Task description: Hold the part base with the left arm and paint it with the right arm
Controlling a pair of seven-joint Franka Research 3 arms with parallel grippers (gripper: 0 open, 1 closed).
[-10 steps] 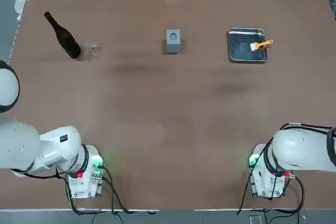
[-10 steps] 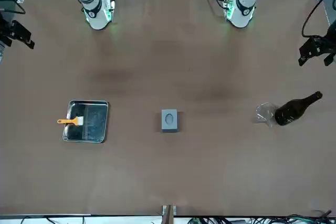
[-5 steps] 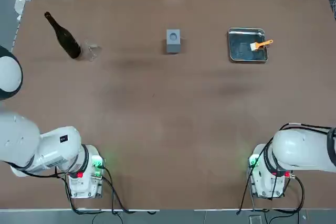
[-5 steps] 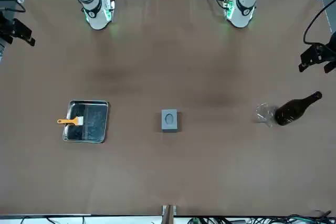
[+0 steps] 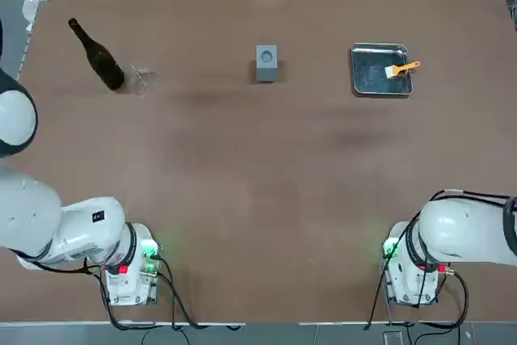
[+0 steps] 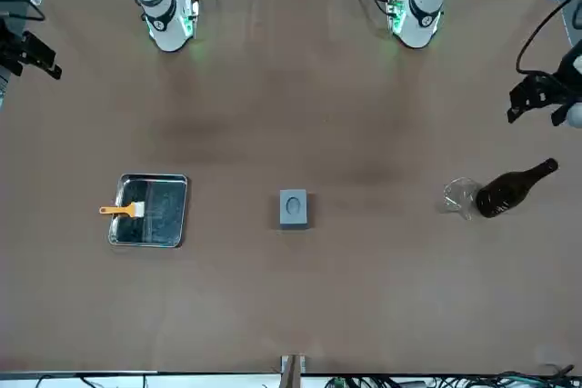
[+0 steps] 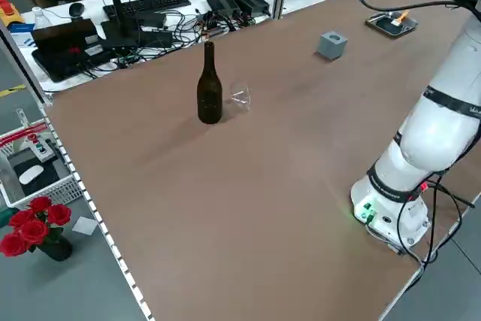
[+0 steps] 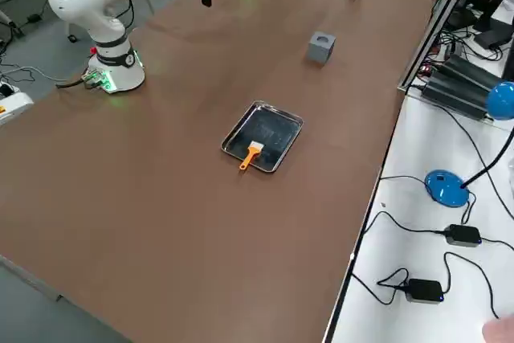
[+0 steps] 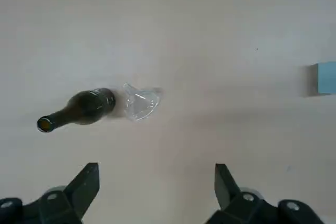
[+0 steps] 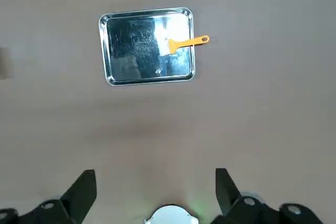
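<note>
The part base (image 5: pixel 266 63) stands free at upper centre; left gripper (image 9: pixel 156 190) and right gripper (image 10: pixel 156 191) both hang spread apart, empty.

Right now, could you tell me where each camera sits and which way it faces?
Top: overhead, both arm bases low.
Front: across the table; left gripper at right.
Left side: raised, left arm near.
Right side: raised, right arm behind the tray.
Left wrist: open fingers, bottle.
Right wrist: open fingers, brush.
Most share the part base.
</note>
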